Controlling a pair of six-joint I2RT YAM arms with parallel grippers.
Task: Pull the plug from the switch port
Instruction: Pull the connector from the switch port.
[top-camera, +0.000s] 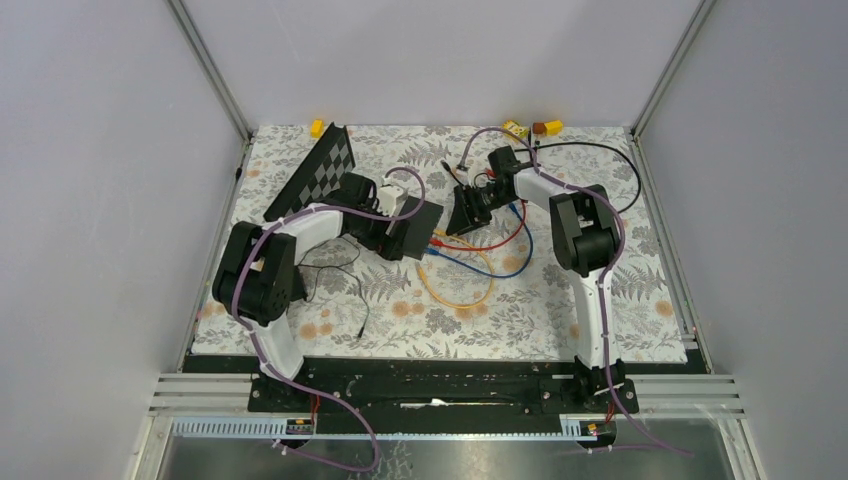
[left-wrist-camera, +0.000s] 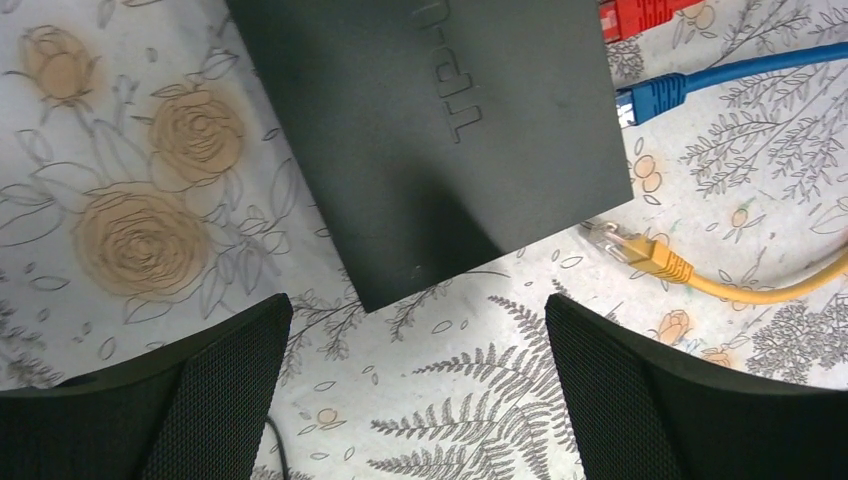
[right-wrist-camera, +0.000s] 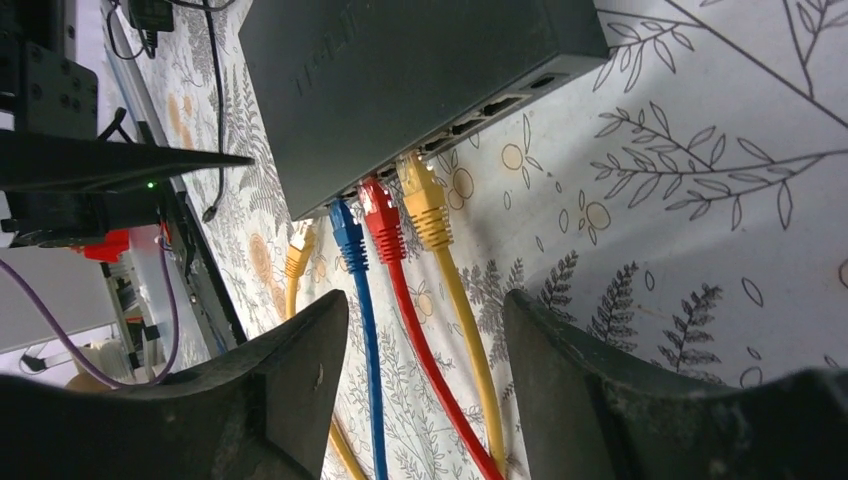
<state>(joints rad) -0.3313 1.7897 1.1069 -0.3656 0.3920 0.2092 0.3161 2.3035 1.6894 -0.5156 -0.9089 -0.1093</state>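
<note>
The switch (top-camera: 420, 225) is a flat matte-black box on the flowered mat. In the right wrist view the switch (right-wrist-camera: 400, 70) has a blue plug (right-wrist-camera: 347, 235), a red plug (right-wrist-camera: 383, 222) and a yellow plug (right-wrist-camera: 425, 200) in its port row. A second yellow plug (right-wrist-camera: 298, 255) lies loose beside it, also in the left wrist view (left-wrist-camera: 650, 255). My right gripper (right-wrist-camera: 425, 330) is open, a short way from the plugs, with the cables running between its fingers. My left gripper (left-wrist-camera: 415, 340) is open and empty just off the switch's (left-wrist-camera: 440, 130) near corner.
A black-and-grey chequered board (top-camera: 315, 175) leans at the back left. Yellow (top-camera: 455, 285), blue (top-camera: 500, 270) and red (top-camera: 510, 235) cables loop over the mat's middle. A thin black wire (top-camera: 340, 280) lies near the left arm. Small yellow items (top-camera: 515, 128) sit at the back edge.
</note>
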